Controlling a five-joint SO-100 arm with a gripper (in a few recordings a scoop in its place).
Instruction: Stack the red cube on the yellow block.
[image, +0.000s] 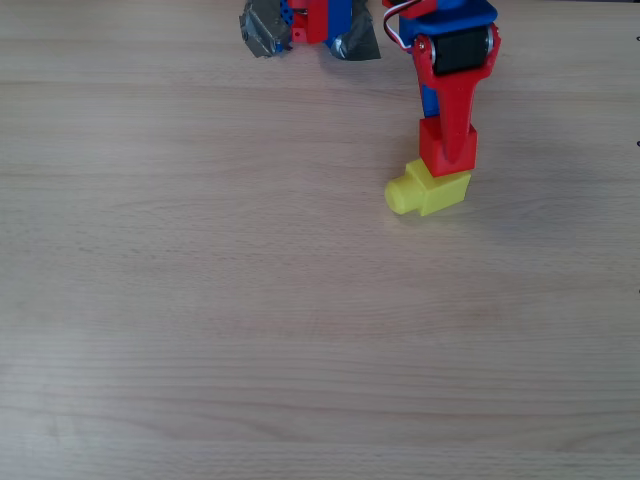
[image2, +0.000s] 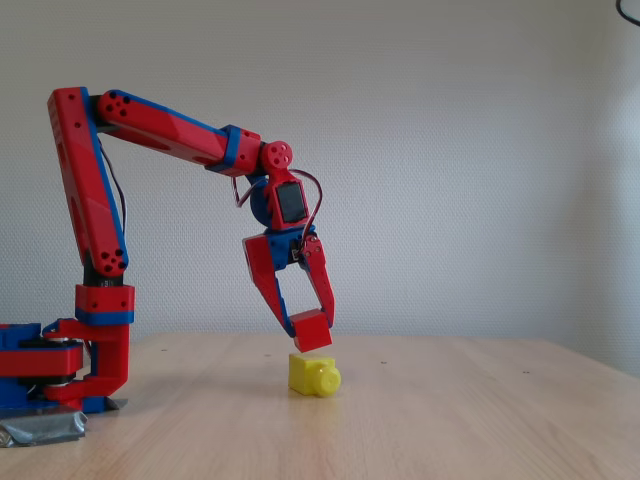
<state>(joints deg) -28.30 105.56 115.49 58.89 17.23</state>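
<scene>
The yellow block (image: 432, 188) (image2: 313, 375) lies on the wooden table with its round stud pointing left in the overhead view. The red cube (image: 436, 148) (image2: 311, 330) hangs tilted just above the block's body, with a thin gap between them in the fixed view. My red and blue gripper (image: 447, 150) (image2: 311, 328) is shut on the cube, fingers pointing down from the arm. In the overhead view the cube covers the far edge of the yellow block.
The arm's base (image2: 60, 370) is taped down at the table's left in the fixed view, at the top edge (image: 310, 25) in the overhead view. Bare wooden tabletop (image: 300, 330) spreads in front of the block.
</scene>
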